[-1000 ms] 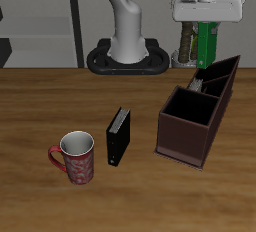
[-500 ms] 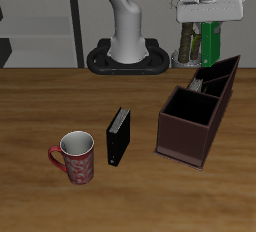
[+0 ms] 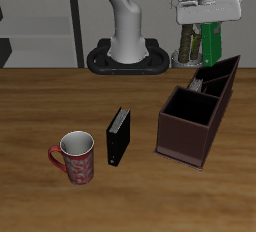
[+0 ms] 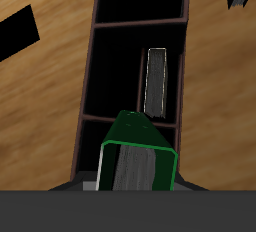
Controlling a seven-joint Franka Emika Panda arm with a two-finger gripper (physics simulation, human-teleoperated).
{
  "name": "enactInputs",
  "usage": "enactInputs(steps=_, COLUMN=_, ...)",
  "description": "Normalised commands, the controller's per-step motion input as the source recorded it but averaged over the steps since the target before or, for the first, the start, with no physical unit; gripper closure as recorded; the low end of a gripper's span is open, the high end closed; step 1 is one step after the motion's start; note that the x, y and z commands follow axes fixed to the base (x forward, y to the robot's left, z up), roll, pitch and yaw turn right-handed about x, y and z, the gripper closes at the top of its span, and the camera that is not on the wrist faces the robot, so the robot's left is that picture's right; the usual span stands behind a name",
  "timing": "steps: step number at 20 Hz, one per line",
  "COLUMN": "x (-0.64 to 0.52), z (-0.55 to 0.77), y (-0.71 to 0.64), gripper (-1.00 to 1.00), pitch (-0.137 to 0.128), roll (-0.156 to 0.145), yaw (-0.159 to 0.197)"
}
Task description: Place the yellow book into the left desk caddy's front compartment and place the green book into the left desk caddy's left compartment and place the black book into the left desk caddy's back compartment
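Green book [image 3: 210, 40]: bright green, dark-edged, slim – hung upright in the air above the caddy's far end.
Gripper [image 3: 208, 24]: jaws closed on the green book's top.
Left desk caddy [image 3: 186, 141]: maroon-brown, at 3 o'clock from the black book [image 3: 118, 136].
Yellow book [image 4: 156, 80]: grey-tan, inside a narrow compartment.
Table [image 3: 40, 106]: wood-grain – a red mug [image 3: 76, 158] at 9 o'clock from the black book.

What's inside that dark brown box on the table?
One grey-tan yellow book lies in a narrow section of the left desk caddy. The large section looks empty. The green book in the gripper hides the section below it.
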Motion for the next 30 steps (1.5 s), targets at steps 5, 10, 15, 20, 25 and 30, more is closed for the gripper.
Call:
enactInputs(steps=5, x=-0.06, z=-0.06, y=0.02, gripper=1.00, pitch=0.013, roll=0.007, yaw=-0.026)
enactInputs(steps=10, x=-0.10, z=-0.07, y=0.13, gripper=1.00, pitch=0.005, roll=0.034, yaw=0.008)
enactInputs(steps=15, x=-0.12, z=-0.06, y=0.11, gripper=1.00, pitch=0.008, roll=0.026, yaw=0.000)
enactInputs(steps=20, x=0.01, z=-0.10, y=-0.08, gripper=1.00, pitch=0.012, roll=-0.011, yaw=-0.018)
enactInputs(steps=25, x=0.07, z=-0.17, y=-0.02, gripper=1.00, pitch=0.024, roll=-0.019, yaw=0.006)
enactInputs(steps=30, x=0.02, z=-0.22, y=0.05, gripper=1.00, pitch=0.048, roll=0.005, yaw=0.011)
